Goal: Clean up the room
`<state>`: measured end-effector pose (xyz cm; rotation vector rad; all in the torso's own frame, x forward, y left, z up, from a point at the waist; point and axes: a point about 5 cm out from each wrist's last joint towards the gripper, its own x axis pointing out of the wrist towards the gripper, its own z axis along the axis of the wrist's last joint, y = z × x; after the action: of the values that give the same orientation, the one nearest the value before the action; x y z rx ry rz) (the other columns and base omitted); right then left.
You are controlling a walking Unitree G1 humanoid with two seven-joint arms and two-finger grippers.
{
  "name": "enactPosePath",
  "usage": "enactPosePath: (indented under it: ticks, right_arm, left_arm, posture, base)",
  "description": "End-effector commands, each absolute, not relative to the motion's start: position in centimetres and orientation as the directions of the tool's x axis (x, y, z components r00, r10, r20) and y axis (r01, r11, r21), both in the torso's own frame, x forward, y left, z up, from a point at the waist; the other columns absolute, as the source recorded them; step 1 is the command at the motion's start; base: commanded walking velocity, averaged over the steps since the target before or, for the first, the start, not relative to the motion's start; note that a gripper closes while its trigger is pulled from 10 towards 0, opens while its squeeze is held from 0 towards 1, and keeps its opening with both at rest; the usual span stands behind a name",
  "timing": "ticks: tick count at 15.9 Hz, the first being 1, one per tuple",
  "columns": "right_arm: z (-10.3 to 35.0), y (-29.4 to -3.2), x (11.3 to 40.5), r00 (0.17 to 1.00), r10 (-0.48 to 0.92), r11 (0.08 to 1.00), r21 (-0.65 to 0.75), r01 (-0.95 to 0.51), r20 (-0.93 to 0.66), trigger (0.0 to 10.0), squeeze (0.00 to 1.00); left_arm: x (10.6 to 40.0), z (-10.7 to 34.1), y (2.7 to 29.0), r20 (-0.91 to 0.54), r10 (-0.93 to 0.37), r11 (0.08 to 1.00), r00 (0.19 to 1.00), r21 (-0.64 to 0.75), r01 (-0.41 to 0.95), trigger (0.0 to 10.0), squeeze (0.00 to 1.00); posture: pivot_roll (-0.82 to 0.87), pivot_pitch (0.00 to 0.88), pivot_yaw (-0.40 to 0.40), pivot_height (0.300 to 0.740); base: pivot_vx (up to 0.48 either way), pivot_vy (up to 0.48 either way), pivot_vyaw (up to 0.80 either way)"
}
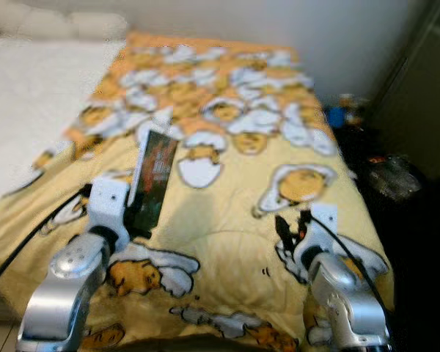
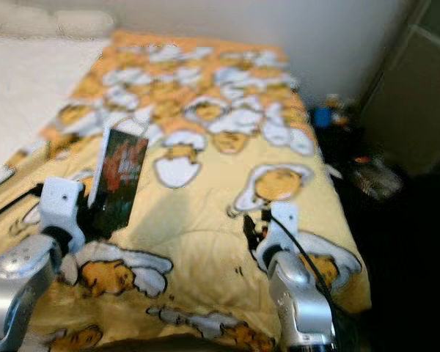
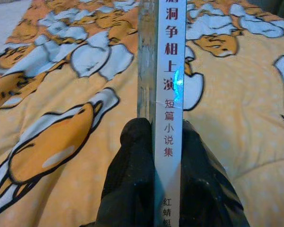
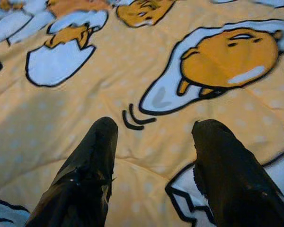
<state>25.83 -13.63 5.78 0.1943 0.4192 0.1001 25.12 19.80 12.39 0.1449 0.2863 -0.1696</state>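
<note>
The left gripper (image 3: 166, 142) pinches a book (image 1: 152, 176) by its lower end, one black finger (image 3: 130, 175) on each cover, and holds it upright and clear above the bed. The hold sits low on a tall, thin volume, so it will likely want to tip; carrying it slowly with the wrist level, spine kept vertical, looks the safest way to whatever shelf or table is meant for it. The right gripper (image 4: 154, 135) hovers over the quilt (image 1: 242, 198) with its fingers spread wide and empty, free to steady the book if needed. The quilt is yellow-orange with a cartoon egg print, soft and creased. A white pillow (image 1: 59, 26) lies at the head of the bed, and dark clutter (image 1: 381, 172) sits on the floor along the bed's right side.
</note>
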Motion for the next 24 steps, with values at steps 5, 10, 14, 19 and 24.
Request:
enactPosePath:
  ticks: [5,10,14,19,24]
  right_arm:
    - [5.7,-14.3,25.6,0.913,0.104,0.981,0.19,-0.03,-0.393,10.0,0.0]
    - [6.1,-14.3,25.5,0.917,0.097,0.981,0.19,-0.024,-0.388,10.0,0.0]
    - [6.3,-14.1,25.6,0.918,0.096,0.981,0.195,-0.021,-0.386,10.0,0.0]
    - [6.5,-14.0,25.7,0.917,0.094,0.98,0.2,-0.016,-0.388,10.0,0.0]
    - [6.7,-14.1,25.7,0.918,0.09,0.98,0.197,-0.014,-0.387,10.0,0.0]
  left_arm:
    - [25.4,13.2,19.1,-0.25,-0.181,0.969,0.951,0.121,0.217,10.0,0.0]
    - [25.4,13.2,19.0,-0.25,-0.187,0.968,0.95,0.119,0.222,10.0,0.0]
    - [25.5,13.2,19.1,-0.246,-0.188,0.968,0.951,0.12,0.222,10.0,0.0]
    - [25.6,13.4,19.1,-0.242,-0.185,0.968,0.953,0.121,0.219,10.0,0.0]
    - [25.7,13.5,19.0,-0.232,-0.192,0.968,0.954,0.115,0.223,10.0,0.0]
  posture:
    - [-0.05,0.0,-0.019,0.74]
    - [-0.06,0.0,-0.019,0.74]
    - [-0.06,0.0,-0.018,0.74]
    - [-0.06,0.0,-0.017,0.74]
    - [-0.06,0.0,-0.017,0.74]
  base:
    - [0.0,0.343,-0.11]
    - [0.0,0.355,0.0]
    - [0.0,0.391,0.0]
    - [0.0,0.418,-0.39]
    - [0.0,0.422,0.0]
